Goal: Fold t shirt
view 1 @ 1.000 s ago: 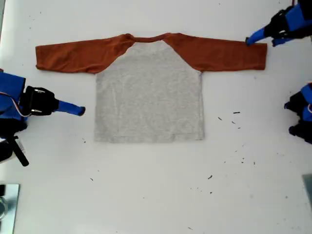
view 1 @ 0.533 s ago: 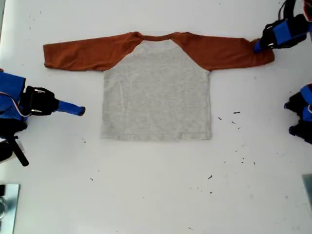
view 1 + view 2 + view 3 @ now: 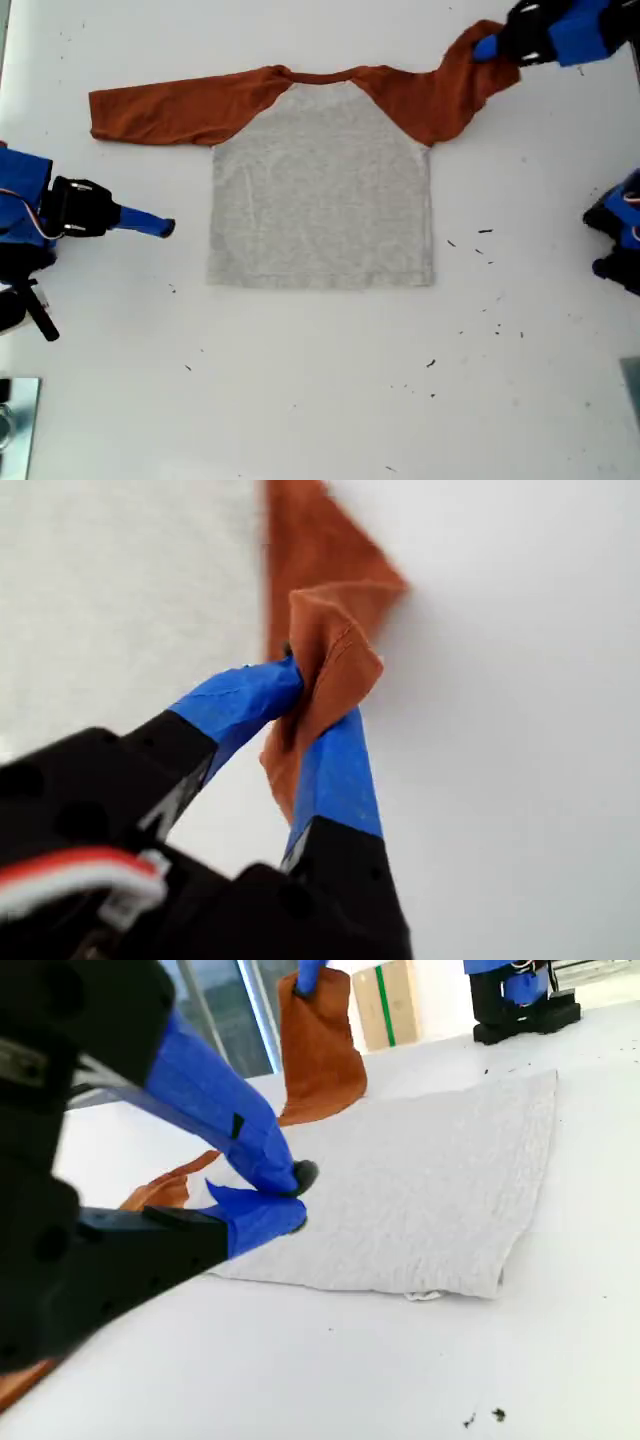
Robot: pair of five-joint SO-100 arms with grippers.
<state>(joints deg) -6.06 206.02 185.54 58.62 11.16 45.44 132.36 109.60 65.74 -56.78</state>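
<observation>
Exterior view's left edge is occupied by my second gripper point(image 3: 160, 226), whose blue-taped jaws are seen closed together and grasping nothing, well apart from the t shirt point(image 3: 320, 190). The garment is laid flat on the white table point(image 3: 320, 400), its heather-grey body spread near the middle with the hem towards the lower side of that view. One rust-orange sleeve point(image 3: 170, 108) is stretched out flat towards the exterior view's left, and the orange collar trim is seen at the top of the body. No print is seen on the upward side. Towards the exterior view's right, the other sleeve point(image 3: 455, 85) is lifted off the table and bunched at its end, where it is clamped by my first gripper point(image 3: 490, 46) near the upper right corner of that view. Small dark specks point(image 3: 480, 245) are scattered on the table to the exterior view's right of the hem.

What the exterior view leaves small is made plain by the first wrist view: the cuff point(image 3: 325, 680) is folded and pinched between the two blue-taped fingers point(image 3: 335, 780). Only in the second wrist view are the tips of my second gripper point(image 3: 295, 1195) shown touching each other just above the table beside the grey body point(image 3: 430, 1190), and a cardboard box point(image 3: 385, 1000) is shown beyond the table.
</observation>
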